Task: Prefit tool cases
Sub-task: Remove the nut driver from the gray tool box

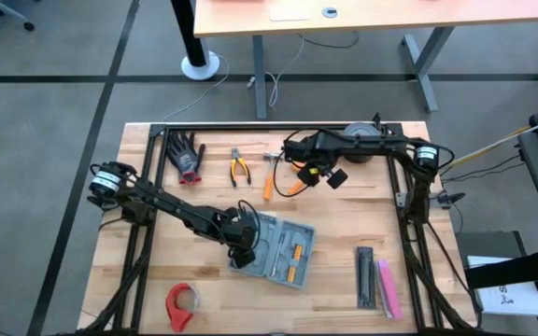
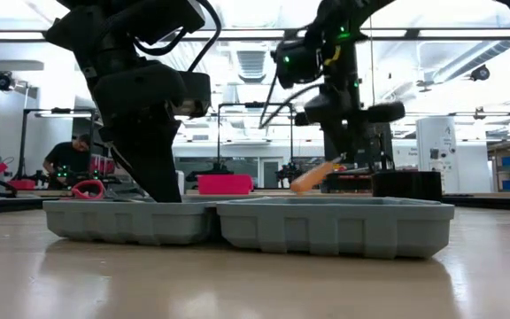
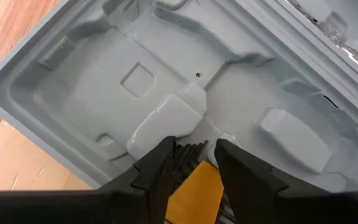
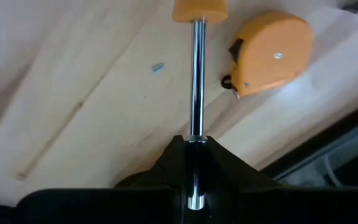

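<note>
Wooden surface (image 1: 204, 280) carries the open tool case (image 1: 274, 247) near centre. Left fingers (image 3: 194, 165), half-parted on an orange-handled tool (image 3: 194, 190), hover inside its tray; right fingers (image 4: 194, 149), at 1 o'clock, pinch a screwdriver (image 4: 196, 74).

The open tool case (image 1: 283, 247) and the left arm (image 1: 185, 213) over it blocked mid-bench; bare bench (image 1: 334, 299) lay open between the case and the black and pink bars (image 1: 377, 278).
</note>
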`<state>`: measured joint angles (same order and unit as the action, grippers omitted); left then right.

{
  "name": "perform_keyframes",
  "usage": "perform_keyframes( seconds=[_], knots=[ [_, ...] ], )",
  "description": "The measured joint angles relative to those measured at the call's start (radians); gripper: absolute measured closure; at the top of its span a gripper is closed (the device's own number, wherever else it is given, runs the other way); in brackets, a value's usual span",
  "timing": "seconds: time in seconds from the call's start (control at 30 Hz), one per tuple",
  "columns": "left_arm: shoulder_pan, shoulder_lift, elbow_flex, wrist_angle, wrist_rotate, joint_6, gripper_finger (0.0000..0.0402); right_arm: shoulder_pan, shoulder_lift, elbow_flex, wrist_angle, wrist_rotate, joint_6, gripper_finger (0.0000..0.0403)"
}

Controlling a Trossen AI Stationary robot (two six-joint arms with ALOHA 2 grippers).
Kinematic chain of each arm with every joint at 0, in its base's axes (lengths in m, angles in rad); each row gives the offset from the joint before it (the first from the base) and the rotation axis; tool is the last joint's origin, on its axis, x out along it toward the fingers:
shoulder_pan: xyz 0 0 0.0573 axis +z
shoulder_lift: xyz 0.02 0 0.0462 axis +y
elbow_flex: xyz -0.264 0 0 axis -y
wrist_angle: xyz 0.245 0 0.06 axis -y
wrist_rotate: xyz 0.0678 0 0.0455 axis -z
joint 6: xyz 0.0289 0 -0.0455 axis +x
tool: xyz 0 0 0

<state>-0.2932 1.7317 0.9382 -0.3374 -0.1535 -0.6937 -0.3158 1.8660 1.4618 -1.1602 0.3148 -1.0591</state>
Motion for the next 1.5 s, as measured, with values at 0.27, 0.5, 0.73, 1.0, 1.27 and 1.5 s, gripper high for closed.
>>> perform_keyframes(
  seconds=[0.27, 0.5, 0.73, 1.0, 1.27, 1.5],
  knots=[
    [0.000, 0.000, 0.000, -0.001, 0.000, 0.002, 0.0276, -0.062, 0.000, -0.102, 0.123, -0.018, -0.116, 0.0384],
    [0.000, 0.000, 0.000, 0.000, 0.000, 0.007, 0.0266, -0.065, 0.000, -0.201, 0.263, -0.027, -0.209, 0.0384],
    [0.001, 0.000, 0.000, 0.000, 0.004, 0.004, 0.0270, -0.086, 0.014, -0.218, 0.369, 0.001, -0.193, 0.0348],
    [0.001, 0.000, 0.000, -0.001, 0.005, -0.004, 0.0274, -0.085, 0.012, -0.213, 0.342, 0.006, -0.078, 0.0278],
    [0.000, 0.000, 0.000, 0.000, 0.007, -0.004, 0.0263, -0.007, 0.008, -0.175, 0.344, -0.084, 0.158, 0.0260],
    [0.000, 0.000, 0.000, 0.000, 0.006, -0.007, 0.0270, 0.016, 0.008, -0.120, 0.437, -0.256, 0.459, 0.0286]
  ],
)
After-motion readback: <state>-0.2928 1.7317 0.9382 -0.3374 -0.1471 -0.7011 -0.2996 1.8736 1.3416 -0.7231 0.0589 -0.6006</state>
